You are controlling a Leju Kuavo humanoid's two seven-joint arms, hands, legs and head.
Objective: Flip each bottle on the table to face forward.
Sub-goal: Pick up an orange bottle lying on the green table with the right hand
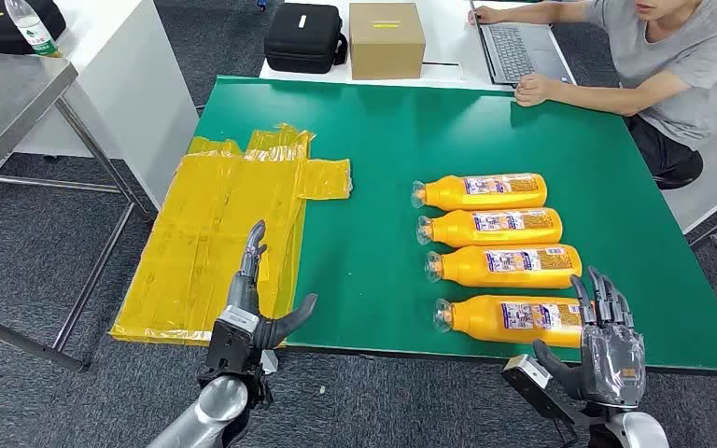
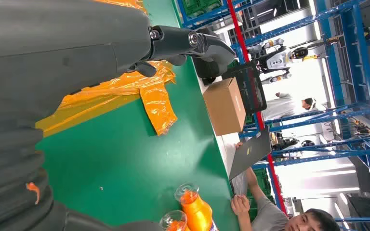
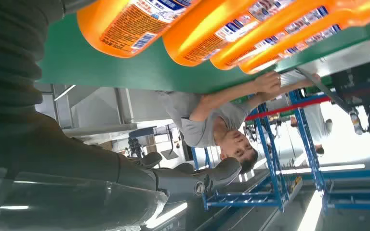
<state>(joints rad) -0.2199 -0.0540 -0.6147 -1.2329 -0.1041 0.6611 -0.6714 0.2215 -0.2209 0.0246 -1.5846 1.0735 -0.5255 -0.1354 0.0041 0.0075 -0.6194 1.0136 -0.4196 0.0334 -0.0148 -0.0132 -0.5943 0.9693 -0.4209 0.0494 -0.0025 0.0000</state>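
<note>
At the bottom of the head view you see both hands at the near edge of the green table [image 1: 383, 168]. The left hand [image 1: 252, 313] sits lower left, fingers spread wide and holding nothing, its fingertips over the yellow plastic sheet [image 1: 215, 243]. The right hand [image 1: 607, 341] sits lower right, fingers also apart and empty, just beside the base end of the nearest bottle [image 1: 513, 319].

You find four orange bottles lying on their sides in a column right of centre, caps pointing toward the left of the frame. Above the nearest one lie the second bottle [image 1: 509, 265], the third bottle [image 1: 495, 226] and the farthest bottle [image 1: 484, 191]. Each shows a label with blue and white print on its upper side; the print is too small to read.

Past the table's far edge, at the top of the frame, stand a black case [image 1: 303, 39] and a cardboard box [image 1: 386, 39] on a white desk. A person [image 1: 681, 65] in a grey shirt sits upper right with hands at a laptop [image 1: 513, 42]. At the upper left corner a clear water bottle [image 1: 30, 26] stands on a white desk behind a grey table.
</note>
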